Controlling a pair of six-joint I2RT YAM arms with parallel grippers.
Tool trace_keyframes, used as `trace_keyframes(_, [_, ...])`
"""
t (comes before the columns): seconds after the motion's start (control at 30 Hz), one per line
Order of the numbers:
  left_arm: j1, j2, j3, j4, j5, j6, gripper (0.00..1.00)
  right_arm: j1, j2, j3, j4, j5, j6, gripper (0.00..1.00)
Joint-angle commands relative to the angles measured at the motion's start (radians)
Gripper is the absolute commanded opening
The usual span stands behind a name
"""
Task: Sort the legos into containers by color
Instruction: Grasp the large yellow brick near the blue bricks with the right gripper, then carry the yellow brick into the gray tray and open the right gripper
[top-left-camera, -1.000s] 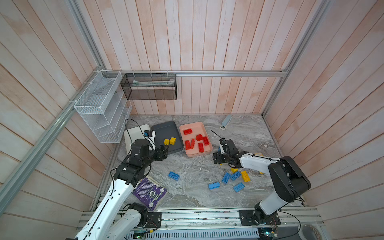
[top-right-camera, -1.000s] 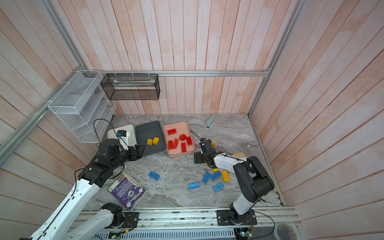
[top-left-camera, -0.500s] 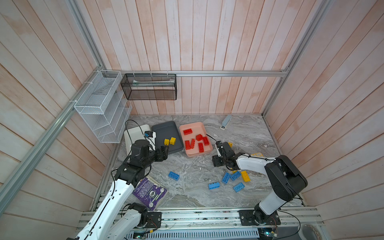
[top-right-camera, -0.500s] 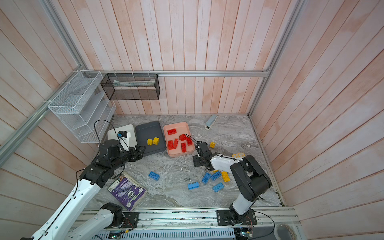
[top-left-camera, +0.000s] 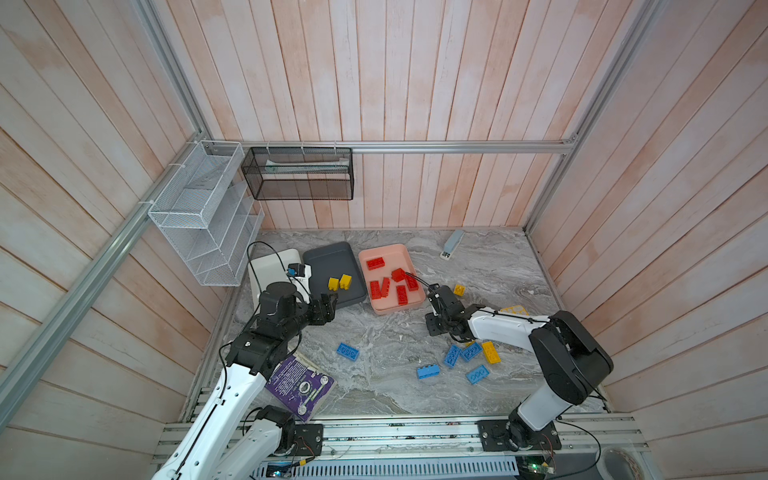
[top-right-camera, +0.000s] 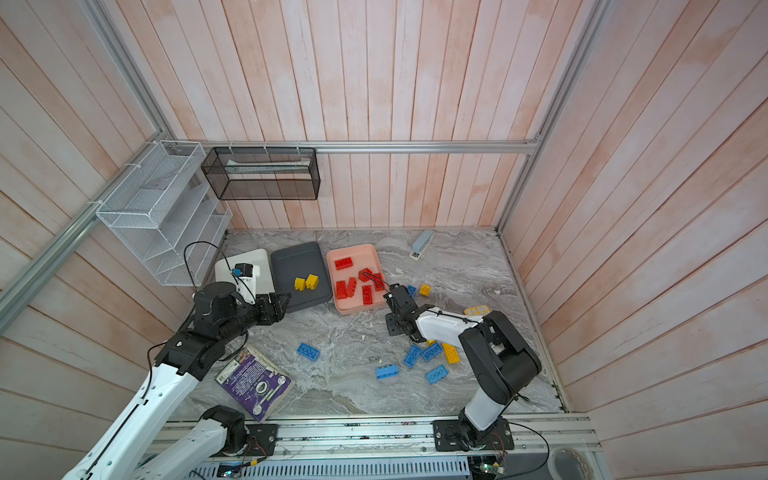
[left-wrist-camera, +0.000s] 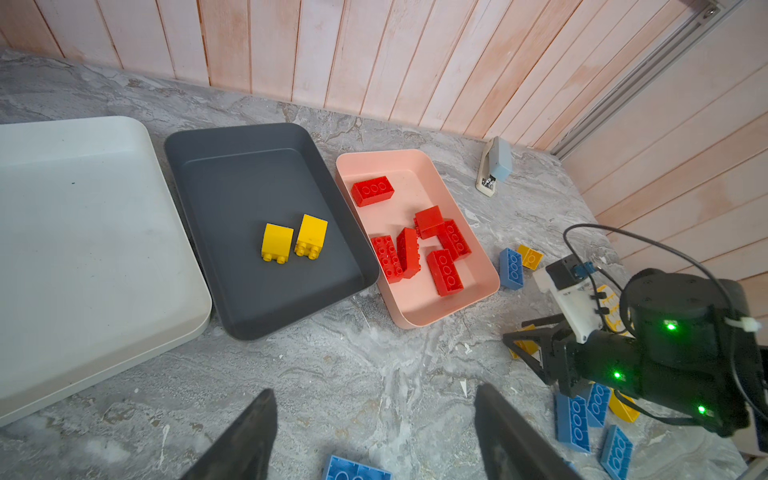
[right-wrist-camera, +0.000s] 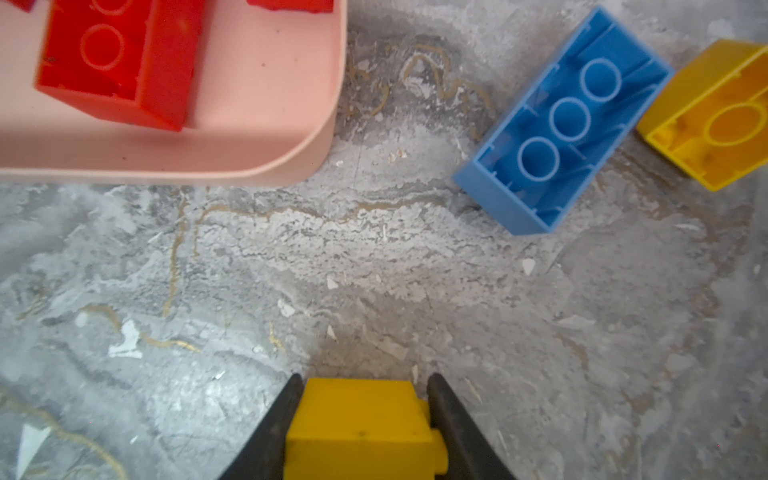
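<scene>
white tray (left-wrist-camera: 83, 208): at the back of the bench (top-left-camera: 374, 332), at 9 o'clock of the dark grey tray and just beside it.
dark grey tray (left-wrist-camera: 241, 178): holds two yellow bricks (left-wrist-camera: 276, 243), side by side and tipped so their studs point sideways.
pink tray (left-wrist-camera: 409, 178): at 3 o'clock of the dark grey tray; holds six red bricks (left-wrist-camera: 372, 190), one alone at the far end and five bunched toward the near end.
right tool (right-wrist-camera: 365, 380): pinching the held yellow brick (right-wrist-camera: 361, 428), a finger against each side, at 5 o'clock of the pink tray's near corner. I cannot tell whether that brick rests on the bench or is lifted off it.
left tool (left-wrist-camera: 374, 388): fingers spread wide, at 6 o'clock of the dark grey tray.
loose pair: a blue brick (right-wrist-camera: 561, 124) and a small yellow brick (right-wrist-camera: 715, 116), undersides up, just beside each other at 1 o'clock of the right tool.
brick cluster (top-left-camera: 471, 352): blue bricks with two yellow, at 5 o'clock of the right tool.
lone blue brick (top-left-camera: 348, 351): at 5 o'clock of the left tool.
</scene>
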Motion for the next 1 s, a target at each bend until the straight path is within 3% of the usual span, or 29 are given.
trace_keyframes(0.0, [0.003,-0.020,-0.017,0.017,0.005,0.015,0.76,0.011,-0.037,0.037,-0.061,0.023,0.011,0.44])
trace_keyframes(0.23, [0.002,-0.061,-0.015,0.008,-0.046,0.017,0.76,0.018,-0.123,0.110,-0.112,-0.050,0.011,0.44])
trace_keyframes(0.43, [0.002,-0.118,-0.015,0.001,-0.123,0.006,0.76,0.019,-0.134,0.230,-0.106,-0.206,0.009,0.44])
trace_keyframes(0.67, [0.004,-0.187,-0.022,0.003,-0.207,-0.011,0.77,0.028,0.008,0.458,-0.083,-0.390,0.021,0.45])
trace_keyframes(0.97, [0.013,-0.207,-0.025,-0.002,-0.253,-0.014,0.78,0.073,0.299,0.819,-0.154,-0.446,-0.004,0.46])
